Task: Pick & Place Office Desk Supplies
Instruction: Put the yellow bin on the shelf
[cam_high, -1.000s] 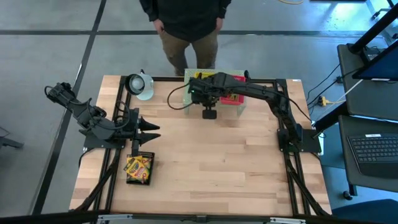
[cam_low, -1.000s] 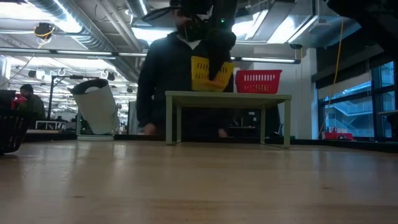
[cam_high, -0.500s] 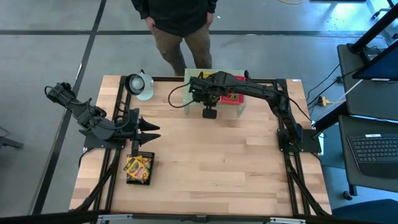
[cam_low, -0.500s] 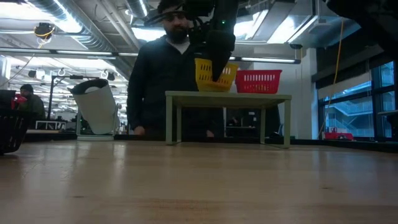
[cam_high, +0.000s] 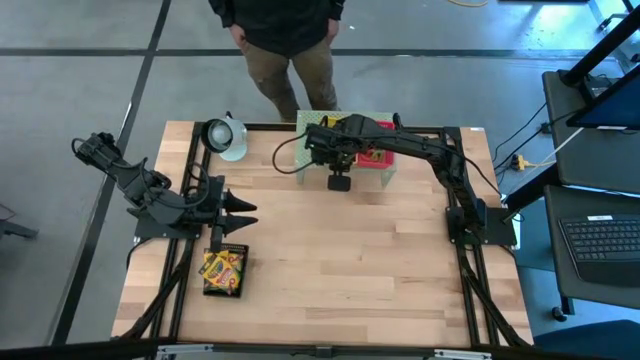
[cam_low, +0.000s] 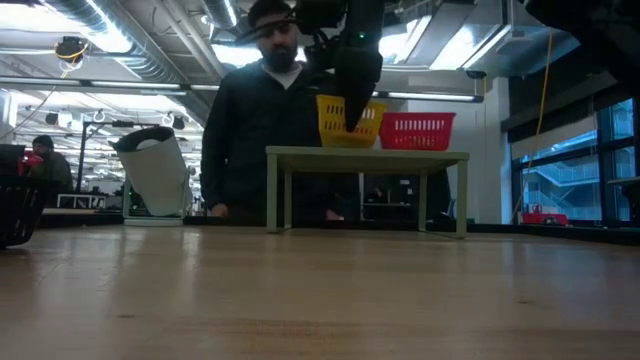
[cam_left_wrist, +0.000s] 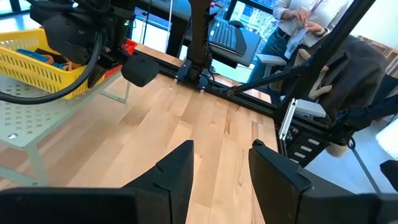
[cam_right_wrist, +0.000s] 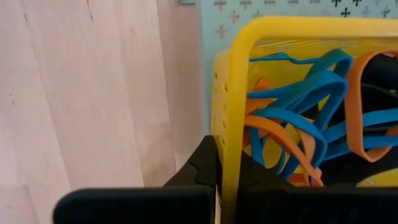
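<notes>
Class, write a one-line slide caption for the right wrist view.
Right pincer clamped on the rim of the yellow mesh tray holding blue and orange loops.

Loops (cam_right_wrist: 292, 124) in tray (cam_right_wrist: 236, 93), on shelf (cam_low: 366, 154)

both six-joint arms matte black, looped black cable on right arm (cam_high: 420, 152), left gripper (cam_left_wrist: 217, 163) fingers black, wedge-shaped

Right gripper (cam_high: 335, 150) sits over the yellow tray (cam_high: 345, 126) on the green shelf (cam_high: 385, 172) top center, crayon box (cam_high: 223, 272) lower left.
</notes>
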